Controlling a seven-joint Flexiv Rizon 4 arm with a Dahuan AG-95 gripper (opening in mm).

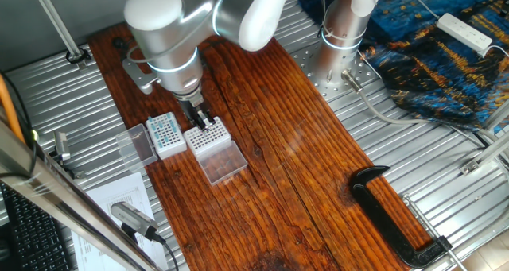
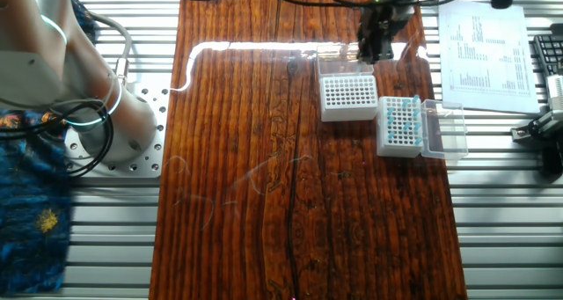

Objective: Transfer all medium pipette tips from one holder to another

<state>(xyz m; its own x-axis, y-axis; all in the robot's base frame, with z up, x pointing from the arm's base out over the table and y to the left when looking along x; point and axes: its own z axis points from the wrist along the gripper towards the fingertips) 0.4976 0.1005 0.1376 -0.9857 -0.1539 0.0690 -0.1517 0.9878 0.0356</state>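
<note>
Printing on the white paper sheet (image 2: pixel 482 55) beyond the wooden tabletop (image 2: pixel 264 203) is too small to be read. Teal-blue pipette tips (image 2: pixel 403 124) are seen in the white-sided rack (image 2: pixel 398 127), just beside the other white-sided rack (image 2: pixel 348 98), whose grid looks unfilled. A black clamp (image 1: pixel 398 219) lies well apart. Over the unfilled-looking rack the gripper (image 1: pixel 203 121) is held; its finger spread cannot be told.

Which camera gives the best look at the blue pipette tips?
The other fixed view: the blue tips show clearly as teal rows in their white rack, seen almost from above. One fixed view shows them only as tiny dots, close beside the gripper.
</note>
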